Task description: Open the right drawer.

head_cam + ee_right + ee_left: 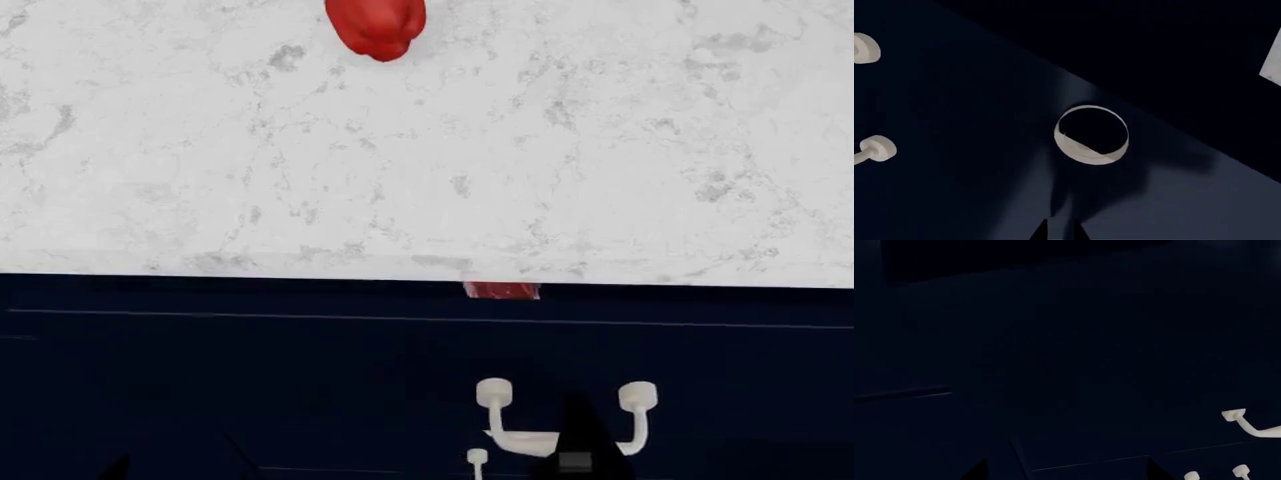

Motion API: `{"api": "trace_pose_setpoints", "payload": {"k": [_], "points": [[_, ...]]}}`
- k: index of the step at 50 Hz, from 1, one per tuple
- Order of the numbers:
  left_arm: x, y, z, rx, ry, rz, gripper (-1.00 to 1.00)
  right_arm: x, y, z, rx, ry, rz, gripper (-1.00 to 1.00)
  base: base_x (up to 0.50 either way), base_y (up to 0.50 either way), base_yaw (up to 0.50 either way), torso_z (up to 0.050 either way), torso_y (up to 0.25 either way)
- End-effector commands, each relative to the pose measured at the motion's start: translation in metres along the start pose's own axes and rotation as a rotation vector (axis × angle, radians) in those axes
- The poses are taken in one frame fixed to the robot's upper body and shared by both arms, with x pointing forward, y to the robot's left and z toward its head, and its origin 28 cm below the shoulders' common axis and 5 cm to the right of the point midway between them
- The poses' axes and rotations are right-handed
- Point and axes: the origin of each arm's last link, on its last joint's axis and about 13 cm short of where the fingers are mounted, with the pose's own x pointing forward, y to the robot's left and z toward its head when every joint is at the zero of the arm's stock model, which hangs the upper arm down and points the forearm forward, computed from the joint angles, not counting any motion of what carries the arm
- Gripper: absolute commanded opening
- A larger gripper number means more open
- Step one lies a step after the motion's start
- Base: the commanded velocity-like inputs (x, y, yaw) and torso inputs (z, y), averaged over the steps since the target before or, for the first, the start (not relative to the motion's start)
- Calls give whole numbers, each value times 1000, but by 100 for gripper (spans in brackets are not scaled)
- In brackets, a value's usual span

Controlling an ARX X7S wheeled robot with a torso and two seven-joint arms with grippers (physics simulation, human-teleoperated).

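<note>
While the right gripper [577,455] crowds the cream handle [534,441], its grip unreadable, the right drawer [400,370] sits below the marble counter [534,160]. Left gripper just in view, open.

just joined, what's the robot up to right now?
It faces a navy cabinet under a white marble countertop, working on the right drawer. In the head view, a dark gripper tip, probably the right gripper, sits at the drawer's cream bail handle; whether it has closed on it can't be told. The drawer front looks barely out, if at all. A red pepper-like object sits on the counter.
</note>
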Motion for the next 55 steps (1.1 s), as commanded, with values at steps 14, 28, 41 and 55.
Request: {"api": "trace_pose_setpoints", "payload": {"k": [14,28,41,55], "points": [[0,0,0,0,-2,1,100,-19,-3,9,-36,-43,-77,-100,-1,2,2,0,0],[-1,0,1,1,-1,1,100,-19,-5,8,-22,-39,-76,-100,-94,1,1,0,1],[0,0,0,1,2,2,100,-18,-5,8,-25,-40,-78,-100,-246,0,0,0,1],[1,0,-2,1,0,1,100,-18,-3,9,-31,-39,-80,-100,-237,0,0,1,0]]}}
